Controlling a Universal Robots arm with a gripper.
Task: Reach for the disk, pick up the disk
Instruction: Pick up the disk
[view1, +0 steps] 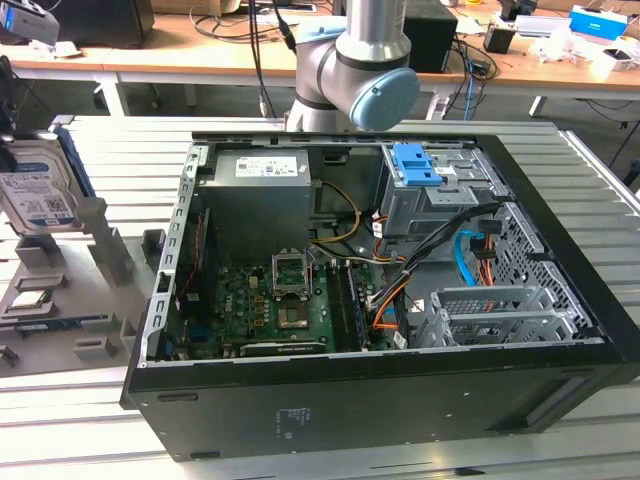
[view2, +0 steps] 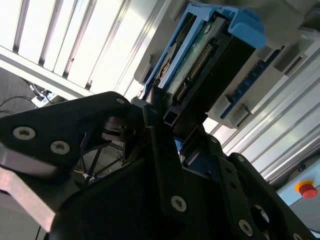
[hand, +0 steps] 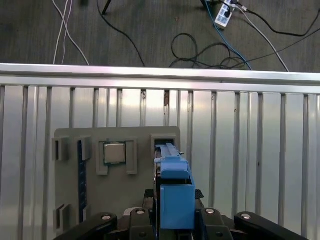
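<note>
- The disk (view1: 38, 195) is held in my gripper, lifted out of the grey holder (view1: 105, 250) at the exterior view's left, well apart from the case (view1: 400, 400).
- My gripper (view2: 182, 136) sits right at the disk's blue end, the jaws closed on the disk.

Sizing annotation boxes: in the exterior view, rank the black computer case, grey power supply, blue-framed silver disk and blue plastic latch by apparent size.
1. black computer case
2. grey power supply
3. blue-framed silver disk, though the picture's edge crops it
4. blue plastic latch
</note>
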